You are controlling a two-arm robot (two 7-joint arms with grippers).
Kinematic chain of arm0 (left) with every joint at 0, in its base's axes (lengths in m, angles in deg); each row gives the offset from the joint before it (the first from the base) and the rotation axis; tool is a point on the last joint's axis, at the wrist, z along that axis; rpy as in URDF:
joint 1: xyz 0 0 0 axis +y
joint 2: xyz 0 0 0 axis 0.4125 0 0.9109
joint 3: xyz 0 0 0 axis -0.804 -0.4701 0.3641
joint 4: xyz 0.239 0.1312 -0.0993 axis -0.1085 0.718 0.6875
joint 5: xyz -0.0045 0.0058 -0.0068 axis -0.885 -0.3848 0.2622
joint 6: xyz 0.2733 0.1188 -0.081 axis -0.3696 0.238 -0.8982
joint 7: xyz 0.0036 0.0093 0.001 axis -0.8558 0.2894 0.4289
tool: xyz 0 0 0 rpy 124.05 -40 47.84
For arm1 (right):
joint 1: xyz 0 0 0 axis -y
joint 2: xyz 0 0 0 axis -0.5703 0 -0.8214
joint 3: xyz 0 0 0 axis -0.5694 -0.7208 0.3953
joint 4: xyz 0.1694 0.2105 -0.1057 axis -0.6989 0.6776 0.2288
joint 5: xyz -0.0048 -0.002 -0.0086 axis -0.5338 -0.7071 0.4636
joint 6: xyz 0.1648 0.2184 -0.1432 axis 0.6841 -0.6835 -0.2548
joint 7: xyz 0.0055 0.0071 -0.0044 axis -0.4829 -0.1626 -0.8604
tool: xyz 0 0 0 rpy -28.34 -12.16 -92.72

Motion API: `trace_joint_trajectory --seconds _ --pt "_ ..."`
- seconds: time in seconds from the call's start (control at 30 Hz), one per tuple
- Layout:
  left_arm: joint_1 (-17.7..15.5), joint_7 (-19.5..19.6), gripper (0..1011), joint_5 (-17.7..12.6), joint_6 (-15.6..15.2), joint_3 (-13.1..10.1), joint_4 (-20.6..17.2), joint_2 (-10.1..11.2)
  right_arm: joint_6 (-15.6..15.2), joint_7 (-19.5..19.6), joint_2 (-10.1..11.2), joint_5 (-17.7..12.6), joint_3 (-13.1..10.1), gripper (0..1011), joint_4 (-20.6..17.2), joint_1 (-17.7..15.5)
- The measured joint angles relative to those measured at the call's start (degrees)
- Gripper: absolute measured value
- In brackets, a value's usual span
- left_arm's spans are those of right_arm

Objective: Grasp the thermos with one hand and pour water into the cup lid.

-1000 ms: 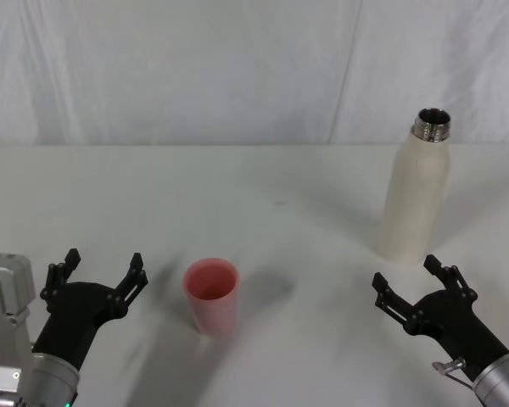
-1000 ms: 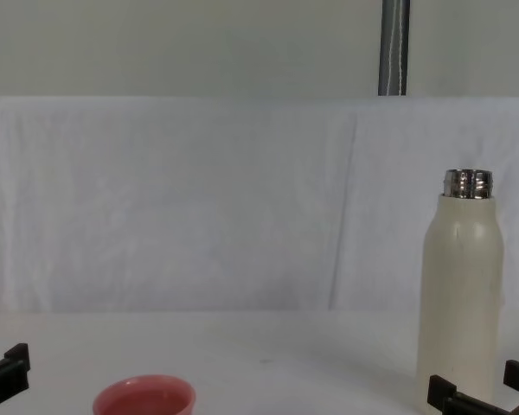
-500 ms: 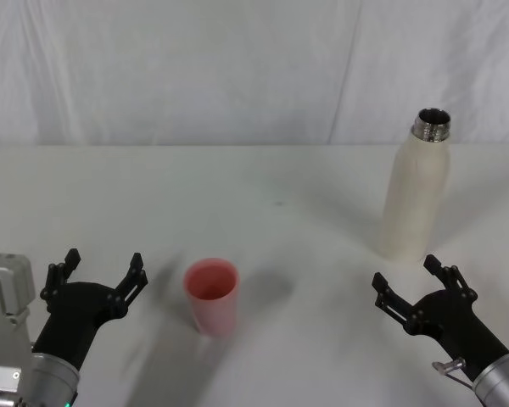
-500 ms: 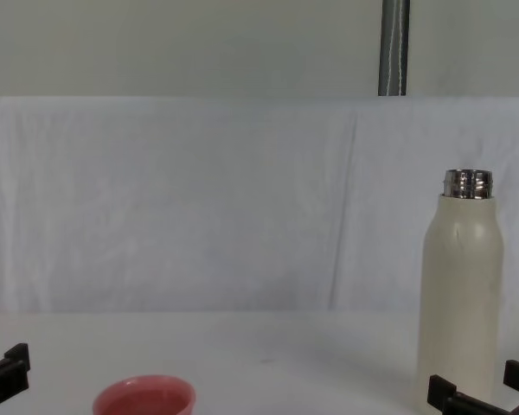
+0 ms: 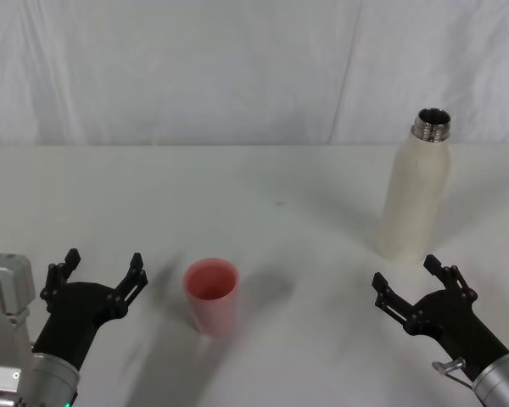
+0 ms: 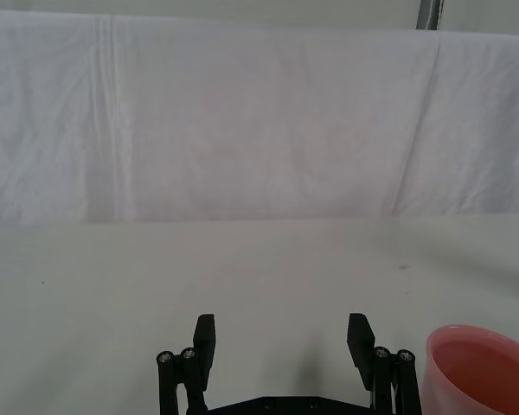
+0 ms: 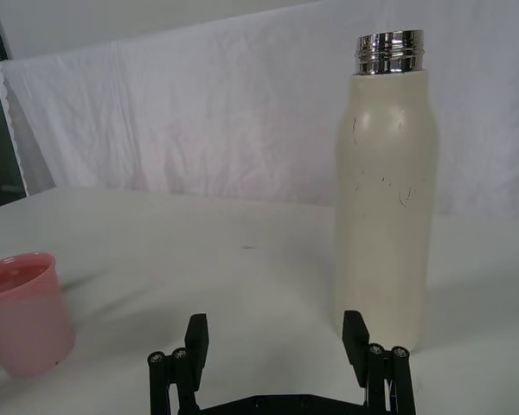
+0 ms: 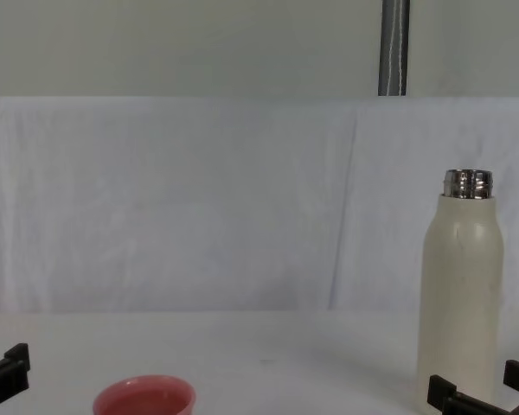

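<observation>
The cream-white thermos [image 5: 416, 193] stands upright and uncapped at the right of the white table, its steel neck showing; it also rises in the chest view as thermos [image 8: 461, 298] and fills the right wrist view as thermos [image 7: 386, 186]. The pink cup lid [image 5: 211, 295] sits upright near the table's front centre, seen too as cup lid [image 6: 484, 370], cup lid [image 7: 19, 311] and cup lid [image 8: 144, 399]. My right gripper [image 5: 411, 289] is open just in front of the thermos, not touching it. My left gripper [image 5: 102, 271] is open to the left of the cup lid, apart from it.
A white cloth hangs as a backdrop [image 5: 195, 68] behind the table. A grey pole [image 8: 394, 47] stands beyond the backdrop. Bare table surface lies between the cup lid and the thermos.
</observation>
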Motion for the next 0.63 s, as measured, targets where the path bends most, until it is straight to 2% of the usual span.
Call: trace_joint_trajectory --seconds 0.63 --pt "0.0 0.0 1001 0.0 0.0 0.0 0.0 0.0 0.0 0.0 0.0 0.0 0.0 1001 0.0 0.0"
